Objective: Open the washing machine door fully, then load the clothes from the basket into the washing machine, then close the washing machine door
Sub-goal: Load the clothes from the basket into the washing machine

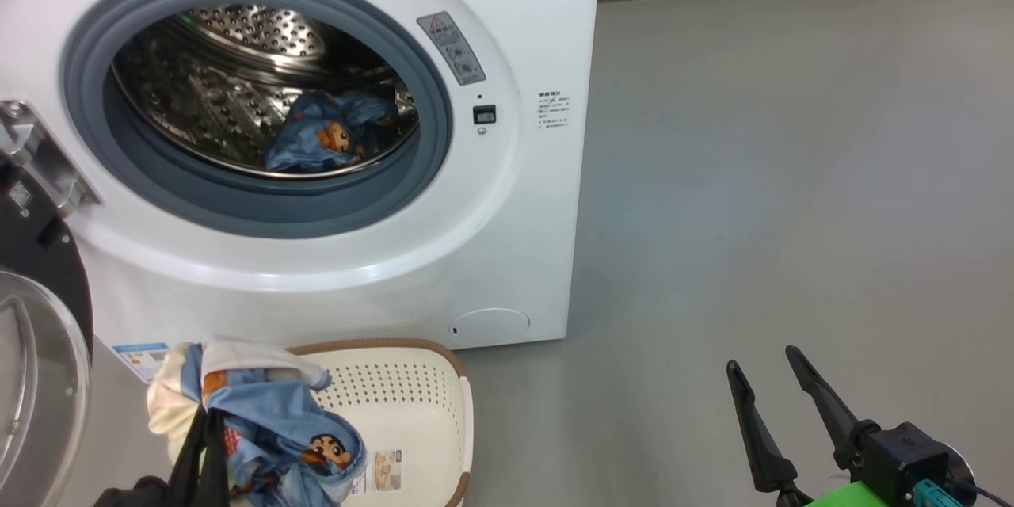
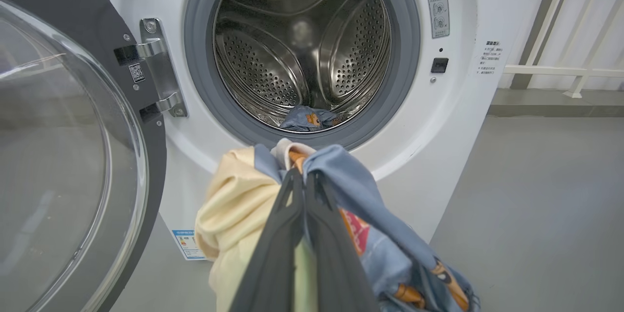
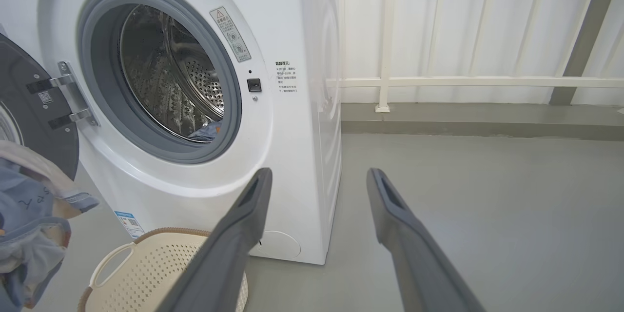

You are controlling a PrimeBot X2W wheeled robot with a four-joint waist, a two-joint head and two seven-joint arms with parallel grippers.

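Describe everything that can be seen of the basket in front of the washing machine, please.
The basket is a small, cream-white rounded rectangle of perforated plastic with a brown woven-look rim, a white side handle and a paper label inside. It stands upright on the grey floor, close before the washing machine. The clothes, held in the shut left gripper, hang over its left part and hide it; whether they touch it, I cannot tell.

**Layout, ref: washing machine**

Washing machine (image 1: 515,16) dead ahead of me. Door (image 1: 40,380) swung out at its left side. One garment (image 1: 333,135) in its drum (image 1: 238,87). Basket (image 1: 428,404) on floor (image 1: 752,174), just before its front. Clothes (image 1: 269,420) clamped in my left gripper (image 2: 304,175), before its front, below its opening. My right gripper (image 1: 762,358) off past its right side.
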